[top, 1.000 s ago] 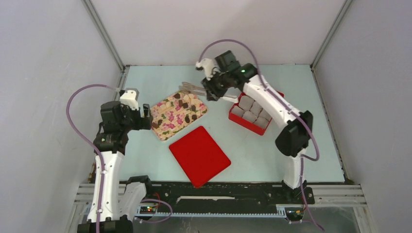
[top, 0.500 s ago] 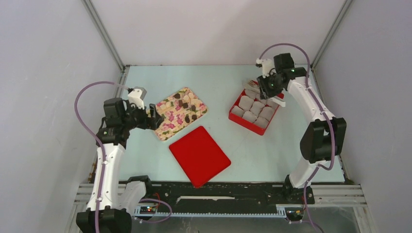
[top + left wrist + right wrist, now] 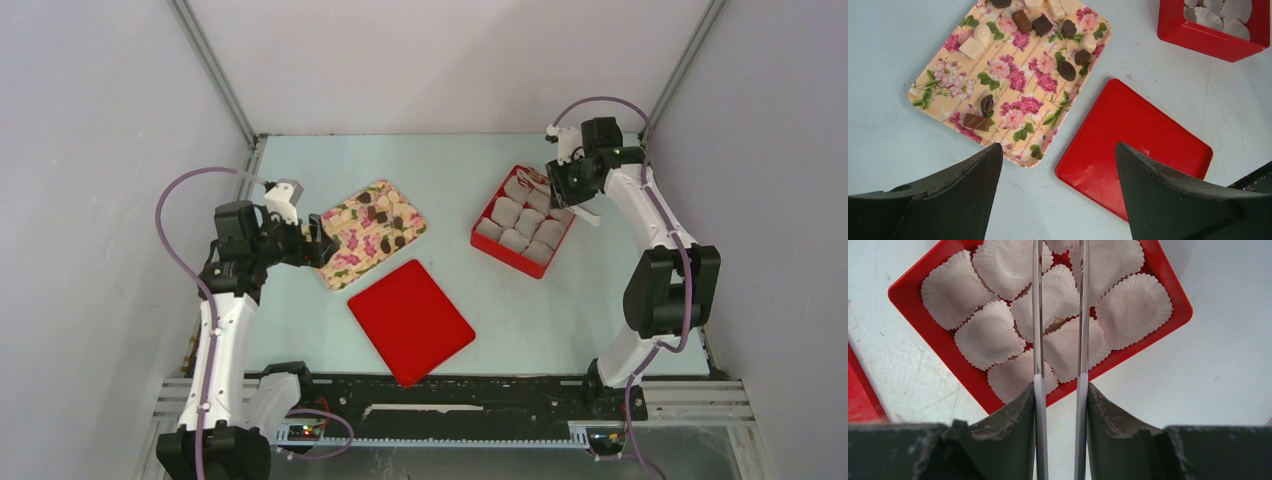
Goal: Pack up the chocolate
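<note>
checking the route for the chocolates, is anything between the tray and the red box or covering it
Nothing visible does. The lid lies on the table, off the box, and the paper cups sit uncovered. Only the tongs in the right gripper hang over the box.

Below the left gripper (image 3: 1058, 155), spread wide: bare table (image 3: 893, 160) near and to the left, free to pass. Ahead-left, blocked by the flowered tray (image 3: 933, 95) with scattered chocolate (image 3: 1067, 71); ahead-right, by the flat red lid (image 3: 1133, 145), only a narrow strip of table between them. Ahead of the right gripper (image 3: 1059, 392), clamped on tongs (image 3: 1036, 340): red box (image 3: 908, 295) walls and crowded paper cups (image 3: 990, 335) underneath; open table to the right.
</note>
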`<state>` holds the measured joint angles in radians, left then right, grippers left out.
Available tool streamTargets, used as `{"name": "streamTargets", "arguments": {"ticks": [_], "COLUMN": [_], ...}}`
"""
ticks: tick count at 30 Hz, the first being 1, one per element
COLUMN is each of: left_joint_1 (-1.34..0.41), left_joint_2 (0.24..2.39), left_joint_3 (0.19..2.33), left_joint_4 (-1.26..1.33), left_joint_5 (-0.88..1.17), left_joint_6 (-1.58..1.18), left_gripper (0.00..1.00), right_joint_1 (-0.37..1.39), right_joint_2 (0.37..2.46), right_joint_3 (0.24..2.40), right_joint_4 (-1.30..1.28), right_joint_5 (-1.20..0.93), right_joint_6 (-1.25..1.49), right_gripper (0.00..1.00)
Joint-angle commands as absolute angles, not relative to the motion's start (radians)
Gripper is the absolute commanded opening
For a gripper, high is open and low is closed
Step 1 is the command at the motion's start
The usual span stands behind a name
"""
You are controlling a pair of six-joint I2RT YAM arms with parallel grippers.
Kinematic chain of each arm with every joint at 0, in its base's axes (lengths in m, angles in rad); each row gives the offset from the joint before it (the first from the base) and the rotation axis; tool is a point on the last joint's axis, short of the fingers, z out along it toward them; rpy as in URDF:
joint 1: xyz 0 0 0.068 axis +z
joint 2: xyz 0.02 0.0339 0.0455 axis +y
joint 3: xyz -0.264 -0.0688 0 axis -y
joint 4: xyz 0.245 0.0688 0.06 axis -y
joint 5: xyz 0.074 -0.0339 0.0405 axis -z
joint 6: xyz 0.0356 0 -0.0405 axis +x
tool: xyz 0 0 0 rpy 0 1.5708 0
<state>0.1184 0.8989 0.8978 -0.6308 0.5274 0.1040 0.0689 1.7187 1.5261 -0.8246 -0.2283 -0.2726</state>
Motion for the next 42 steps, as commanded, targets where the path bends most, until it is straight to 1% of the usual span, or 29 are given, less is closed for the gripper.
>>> {"name": "streamTargets", "arguments": {"ticks": [1,17,21,27,36,42], "left_joint_1": [0.126,0.125,0.126,0.126,0.126,0.126], "left_joint_2": [0.887,0.872,0.870,0.868,0.862,0.856], "left_joint_3": [0.909,0.893,0.893,0.889,0.885,0.883], "left_joint_4": [-0.619,-0.624,-0.625,-0.624,-0.629,-0.629], "left_joint_5": [0.544,0.544,0.544,0.549,0.554,0.560], "left_joint_6": [0.101,0.105,0.107,0.107,0.112,0.112], "left_gripper": [0.87,0.89,0.89,0.90,0.90,0.91], "right_joint_1": [0.063,0.065,0.064,0.066,0.066,0.066], "right_joint_2": [1.736,1.862,1.879,1.895,1.889,1.858], "right_joint_3": [1.546,1.624,1.636,1.645,1.649,1.643], "right_joint_4": [-0.762,-0.766,-0.765,-0.767,-0.765,-0.760], "right_joint_5": [-0.240,-0.241,-0.240,-0.235,-0.226,-0.214], "right_joint_6": [-0.263,-0.254,-0.252,-0.254,-0.239,-0.235], "right_gripper": [0.25,0.28,0.32,0.35,0.44,0.46]}}
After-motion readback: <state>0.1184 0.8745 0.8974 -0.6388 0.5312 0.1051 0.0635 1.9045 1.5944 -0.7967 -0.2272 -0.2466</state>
